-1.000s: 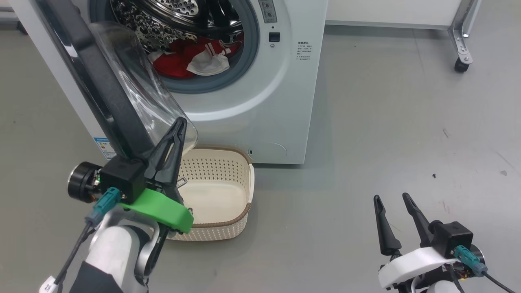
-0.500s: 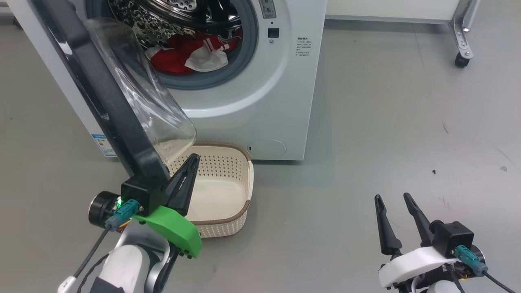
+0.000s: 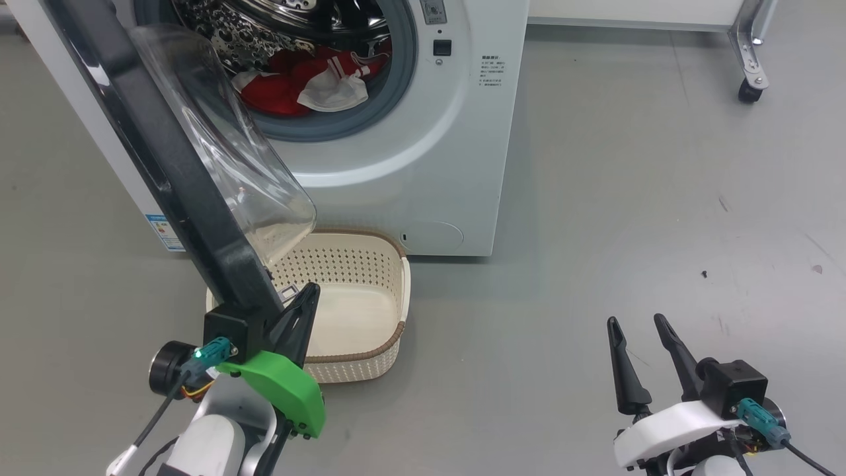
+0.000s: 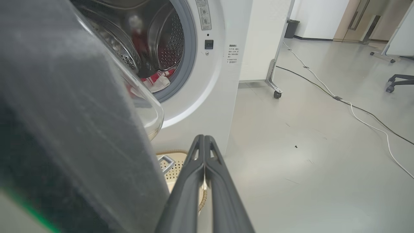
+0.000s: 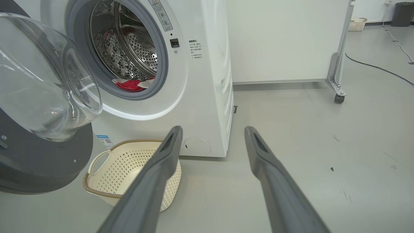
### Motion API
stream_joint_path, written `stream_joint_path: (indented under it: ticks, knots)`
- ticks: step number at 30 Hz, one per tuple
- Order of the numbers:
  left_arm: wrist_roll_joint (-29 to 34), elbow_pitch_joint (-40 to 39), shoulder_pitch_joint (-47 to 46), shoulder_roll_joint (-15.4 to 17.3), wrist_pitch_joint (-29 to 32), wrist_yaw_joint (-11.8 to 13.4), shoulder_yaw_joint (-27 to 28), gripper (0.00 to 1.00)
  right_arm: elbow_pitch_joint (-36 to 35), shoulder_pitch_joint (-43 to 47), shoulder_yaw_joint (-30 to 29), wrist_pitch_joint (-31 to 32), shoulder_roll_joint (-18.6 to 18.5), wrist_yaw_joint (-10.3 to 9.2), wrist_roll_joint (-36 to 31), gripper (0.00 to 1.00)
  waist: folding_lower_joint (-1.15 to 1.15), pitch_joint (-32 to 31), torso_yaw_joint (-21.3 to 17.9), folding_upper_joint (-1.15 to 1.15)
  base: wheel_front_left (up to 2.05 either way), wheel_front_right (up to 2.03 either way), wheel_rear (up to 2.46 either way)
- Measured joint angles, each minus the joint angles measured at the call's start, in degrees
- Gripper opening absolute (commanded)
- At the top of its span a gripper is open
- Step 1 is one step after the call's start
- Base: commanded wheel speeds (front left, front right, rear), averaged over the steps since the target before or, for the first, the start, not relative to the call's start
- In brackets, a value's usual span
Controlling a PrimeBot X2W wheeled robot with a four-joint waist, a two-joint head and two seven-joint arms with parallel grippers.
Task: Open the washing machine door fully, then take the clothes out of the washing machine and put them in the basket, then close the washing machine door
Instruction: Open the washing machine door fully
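Right hand is nearest, low over the floor on the right, well away from the machine; fingers spread wide, nothing between them. Left hand sits on the other side, fingers pressed flat together and gripping nothing, its tip over the near-left rim of the basket. Its wrist block is right up against the bottom edge of the washing machine door; can't tell if they actually touch. In the left wrist view the fingers stand clear to the right of the door rim. The basket is on the floor just in front of the base of the washing machine, toward its left half, upright, with its bare cream bottom showing. The door is swung out on the left-side hinge and stands roughly square to the machine front. Its glass bowl faces right and overhangs the left part of the basket in the head view. The drum mouth is uncovered. The clothes lie at the bottom of the steel drum, close behind the grey seal: a red heap with white-striped trim and a whitish piece on top at the front. Small blue label low on the machine, left of the door. Farther back right there is a caster leg on the floor.
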Motion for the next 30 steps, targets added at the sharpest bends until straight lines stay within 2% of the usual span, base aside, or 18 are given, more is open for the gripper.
stream_joint_path:
  ticks: [30]
  knots:
    - [-1.4,4.4,0.1,-0.3,-2.2,0.4,1.1,0.00,1.4,-0.1,-1.4,0.0,1.0,1.15,-1.0,1.00,0.00,0.3,0.1,0.00,0.00,0.00,0.00]
